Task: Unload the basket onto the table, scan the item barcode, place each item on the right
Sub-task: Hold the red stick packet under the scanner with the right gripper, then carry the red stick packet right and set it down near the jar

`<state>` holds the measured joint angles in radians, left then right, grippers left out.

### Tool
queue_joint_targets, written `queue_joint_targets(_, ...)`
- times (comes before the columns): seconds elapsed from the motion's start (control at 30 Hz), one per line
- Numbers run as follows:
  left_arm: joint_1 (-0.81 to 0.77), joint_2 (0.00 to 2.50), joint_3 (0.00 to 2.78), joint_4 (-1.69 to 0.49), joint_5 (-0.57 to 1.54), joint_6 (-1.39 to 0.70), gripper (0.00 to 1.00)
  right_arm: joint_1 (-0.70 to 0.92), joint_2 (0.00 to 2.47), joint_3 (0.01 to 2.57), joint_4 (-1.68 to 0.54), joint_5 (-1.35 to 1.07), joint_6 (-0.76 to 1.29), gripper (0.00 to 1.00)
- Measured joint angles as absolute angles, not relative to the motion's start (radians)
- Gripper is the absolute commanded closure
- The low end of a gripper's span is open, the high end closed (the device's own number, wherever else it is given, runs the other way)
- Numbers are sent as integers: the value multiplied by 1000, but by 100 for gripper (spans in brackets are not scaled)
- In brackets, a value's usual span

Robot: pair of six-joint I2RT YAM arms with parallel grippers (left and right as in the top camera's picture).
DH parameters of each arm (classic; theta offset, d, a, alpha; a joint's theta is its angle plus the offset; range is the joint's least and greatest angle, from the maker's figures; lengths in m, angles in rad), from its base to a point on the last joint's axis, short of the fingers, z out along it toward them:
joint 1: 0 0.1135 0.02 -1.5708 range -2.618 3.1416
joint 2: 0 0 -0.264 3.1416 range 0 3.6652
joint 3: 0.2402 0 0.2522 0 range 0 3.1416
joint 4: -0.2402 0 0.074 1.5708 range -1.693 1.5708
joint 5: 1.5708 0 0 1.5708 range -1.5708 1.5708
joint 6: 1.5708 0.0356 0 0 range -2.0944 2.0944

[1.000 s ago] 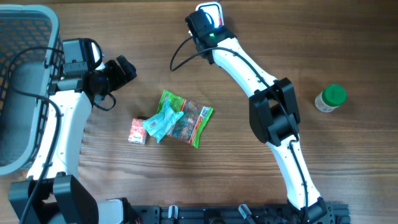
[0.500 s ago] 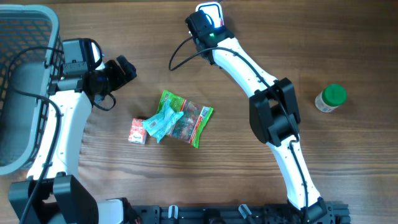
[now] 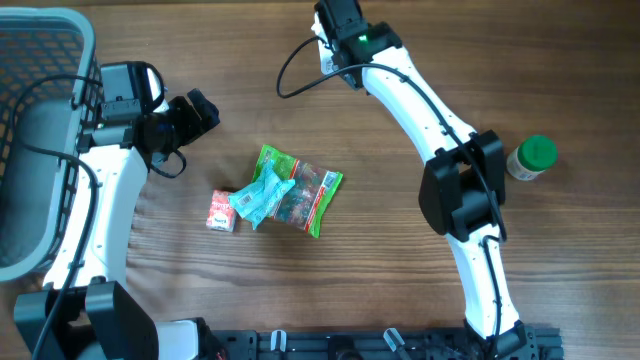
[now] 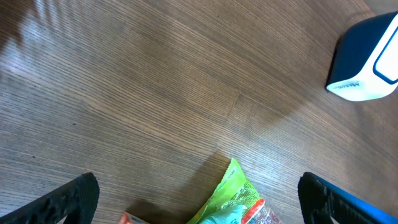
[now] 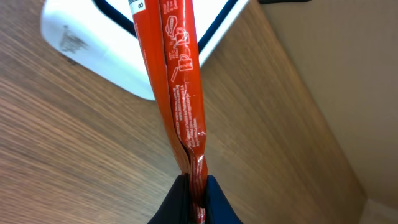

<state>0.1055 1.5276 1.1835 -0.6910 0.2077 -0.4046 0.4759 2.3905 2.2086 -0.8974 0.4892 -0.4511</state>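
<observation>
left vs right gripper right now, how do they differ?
Jaws: the left gripper is wide open; the right gripper is shut.
Load: the left gripper holds nothing; the right gripper pinches a red packet by one end.
Place: the left gripper points toward the green packet lying on the table; the right gripper holds its packet over the white scanner.
Shared: both are over the wooden table.

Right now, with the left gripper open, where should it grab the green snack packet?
I'd pinch the green snack packet at its bare right-hand end, coming from above. It lies flat on the table, so only an edge offers a bite. The teal wrapper lies over its left part and the small carton crowds that side.
</observation>
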Motion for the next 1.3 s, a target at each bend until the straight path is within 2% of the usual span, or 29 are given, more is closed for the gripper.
queue_joint_targets(0.53, 105, 1528, 1184, -691, 208, -405, 0, 464, 2392, 2208, -776, 731, -479, 96)
queue_joint_targets(1.1, 105, 1528, 1184, -691, 208, -405, 0, 513, 2448, 2159, -782, 810, -462, 96)
queue_joint_targets(1.17, 105, 1528, 1184, -691, 208, -405, 0, 511, 2413, 2148, -810, 811, -434, 96)
queue_joint_targets(1.3, 105, 1528, 1184, -690, 208, -405, 0, 498, 2276, 2144, -1001, 736, -353, 96)
